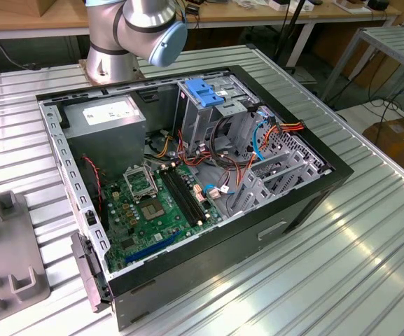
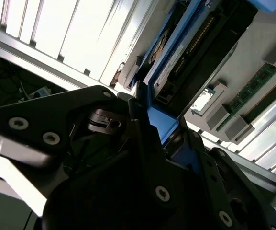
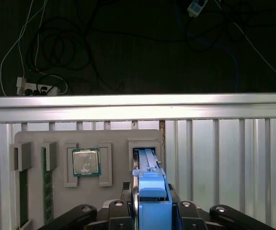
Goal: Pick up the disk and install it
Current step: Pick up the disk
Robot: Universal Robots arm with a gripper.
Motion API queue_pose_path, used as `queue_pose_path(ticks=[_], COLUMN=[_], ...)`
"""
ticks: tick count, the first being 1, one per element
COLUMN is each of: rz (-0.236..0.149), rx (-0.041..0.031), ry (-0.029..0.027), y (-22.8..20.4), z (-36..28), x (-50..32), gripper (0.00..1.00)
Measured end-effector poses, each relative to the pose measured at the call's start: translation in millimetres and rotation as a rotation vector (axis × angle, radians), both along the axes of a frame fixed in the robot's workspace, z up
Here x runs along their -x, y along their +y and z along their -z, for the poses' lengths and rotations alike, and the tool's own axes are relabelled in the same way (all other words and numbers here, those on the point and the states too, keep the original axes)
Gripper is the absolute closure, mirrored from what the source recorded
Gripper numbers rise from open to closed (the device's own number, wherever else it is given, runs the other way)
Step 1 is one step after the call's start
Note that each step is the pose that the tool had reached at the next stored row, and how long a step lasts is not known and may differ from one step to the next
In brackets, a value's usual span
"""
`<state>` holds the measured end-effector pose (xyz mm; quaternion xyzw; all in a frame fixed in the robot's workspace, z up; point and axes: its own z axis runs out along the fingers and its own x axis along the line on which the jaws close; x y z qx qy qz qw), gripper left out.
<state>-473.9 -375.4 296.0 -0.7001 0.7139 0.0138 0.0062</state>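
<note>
A ribbed aluminium worktop [image 1: 342, 266] is seen in the exterior view, with wooden benches and cables behind it. In the first wrist view a dark floor strewn with cables [image 3: 56, 43] is seen beyond its edge. One open computer case [image 1: 286, 210] is laid on its side on the worktop. Inside it are a green board, one grey box with a white sticker [image 1: 107, 115] and one metal cage with a blue handle [image 1: 205, 94]. One grey robot arm [image 1: 138, 28] is mounted behind the case. One grey tray [image 3: 32, 139] with moulded slots is placed at the exterior view's left. One disk [image 3: 152, 189] is seen edge-on in the first wrist view. It is stood on end, with one end in a tray slot and its long axis rising out of the tray towards the gripper [image 3: 152, 207]. Its blue rail is turned towards the camera. In the second wrist view its flat face is seen at a slant beside the blue edge. The gripper is pressed in against the disk's blue end, with a black finger on either side. The disk is not lifted clear of the slot. Two green memory sticks [image 3: 23, 191] are set in narrow slots of the tray, well apart from the disk. One square chip [image 3: 85, 162] is seated in a pocket between them and the disk.
</note>
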Motion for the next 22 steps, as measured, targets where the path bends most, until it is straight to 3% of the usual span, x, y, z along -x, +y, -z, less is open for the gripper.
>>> queue_pose_path(ticks=[19,22], rz=[0.021,0.021], rx=[-0.0001,-0.0001], ry=[-0.0001,-0.0002], y=[0.0,0.0], z=[-0.3,-9.7], x=[0.0,0.0], gripper=[0.63,0.63])
